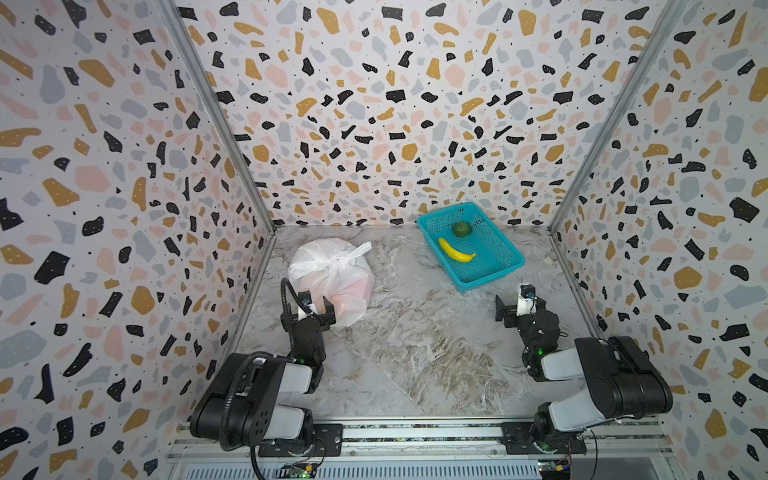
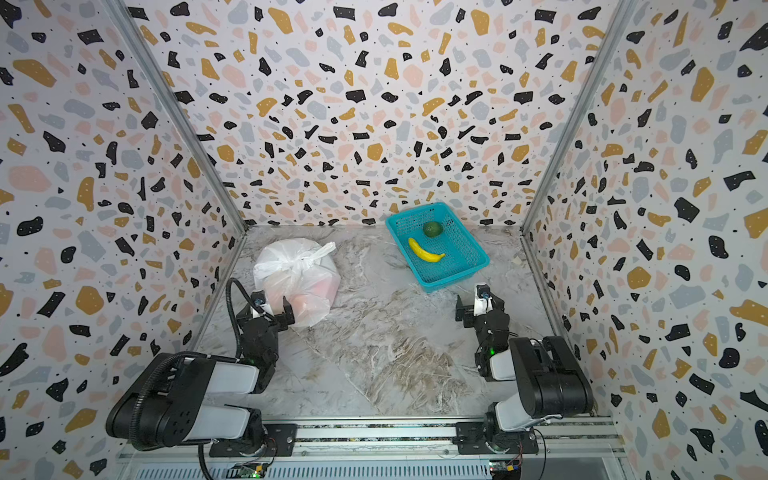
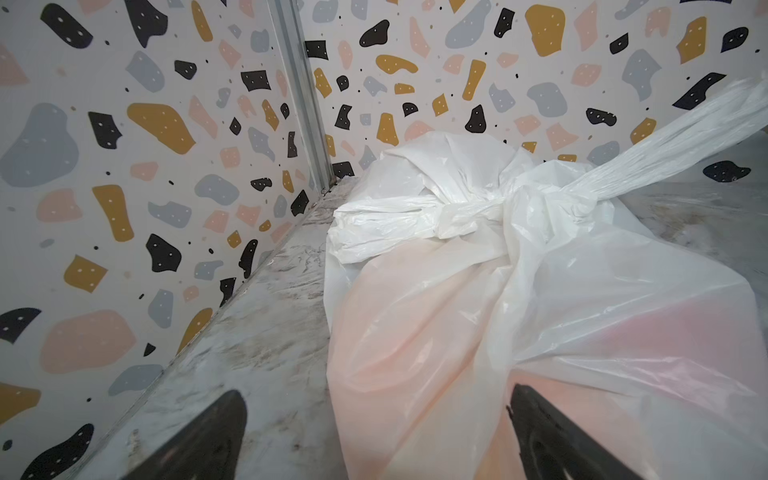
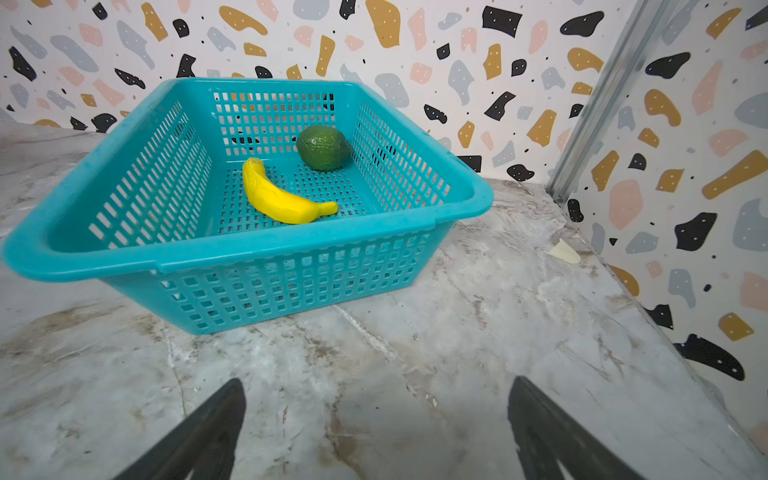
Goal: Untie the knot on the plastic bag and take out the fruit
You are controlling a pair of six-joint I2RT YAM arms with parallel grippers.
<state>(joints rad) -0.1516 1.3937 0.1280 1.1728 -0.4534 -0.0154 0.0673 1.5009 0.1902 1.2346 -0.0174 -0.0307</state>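
Left wrist view only: the knot (image 3: 511,203), a bunched twist of thin white plastic, is seen close up at centre right. One flat tail runs left of it and one pleated tail runs to the upper right corner. The top views show it only as a small pucker.
Right wrist view only: the slotted walls of the teal plastic basket (image 4: 291,249) and a small pale scrap (image 4: 563,251) on the table at right.
Surface: a grey-and-brown marbled table (image 1: 415,340) fills the lower middle of both top views.
Room: white walls (image 1: 374,104) speckled black, ochre, pink and grey, joined by a metal corner post (image 3: 299,91).
Plastic bag: a thin, translucent white, crinkly plastic bag (image 1: 332,274) lies left of centre near the left wall, tied shut and bulging.
Fruit: the fruit (image 3: 395,332) shows only as peach and pink tints through the film, so shapes cannot be told.
Left gripper: the left gripper (image 1: 307,314) has its jaws spread wide and grips nothing. The bag's near end lies between the fingertips. Contact cannot be told.
Basket contents: a long yellow banana (image 1: 455,251) and a round green fruit (image 1: 461,228), right of centre and well apart from the bag.
Right gripper: the right gripper (image 4: 376,386) is near the basket's front, jaws wide apart over bare table.
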